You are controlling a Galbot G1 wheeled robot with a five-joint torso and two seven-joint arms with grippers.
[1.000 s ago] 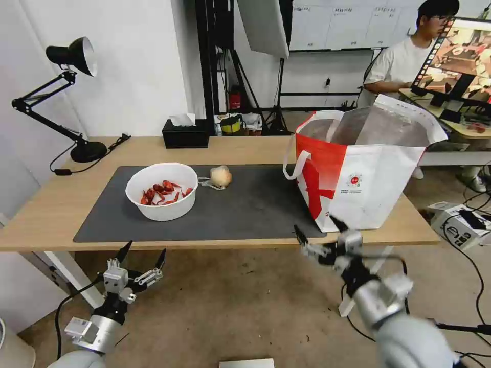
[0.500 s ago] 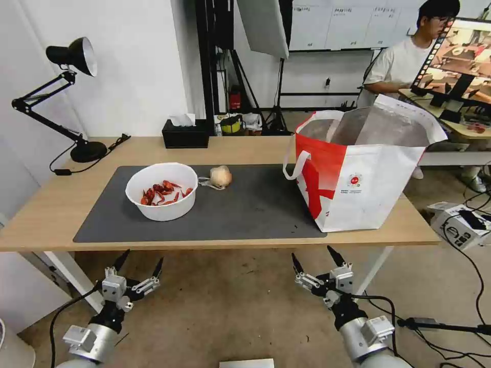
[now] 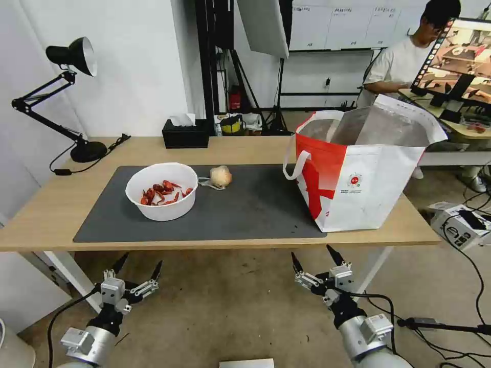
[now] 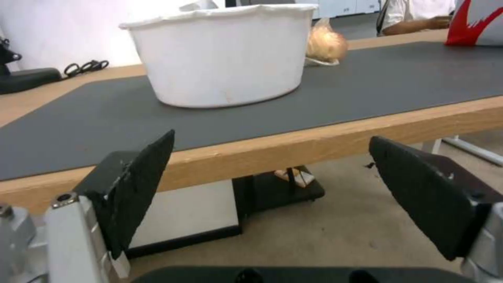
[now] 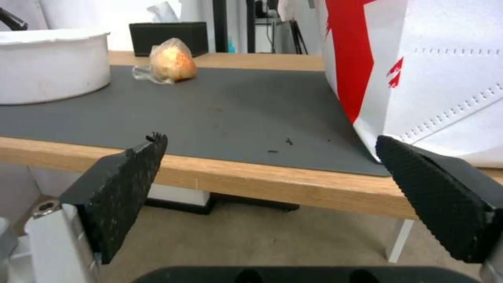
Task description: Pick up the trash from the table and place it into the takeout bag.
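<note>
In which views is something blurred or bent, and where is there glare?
Head view: the table edges curve slightly, a wide-lens bend; the takeout bag foil lining shines. Left wrist view: the open left claw pads are soft, the bowl sharper. Right wrist view: the open right claw is blurred; background overexposed.

A black desk lamp (image 3: 69,56) stands at the upper left of the frame, its cord (image 3: 89,162) trailing beside it. A black tissue box (image 3: 185,134) sits upper centre. At lower right, a cardboard box (image 3: 456,223) and cables (image 3: 475,276) lie on the floor.
</note>
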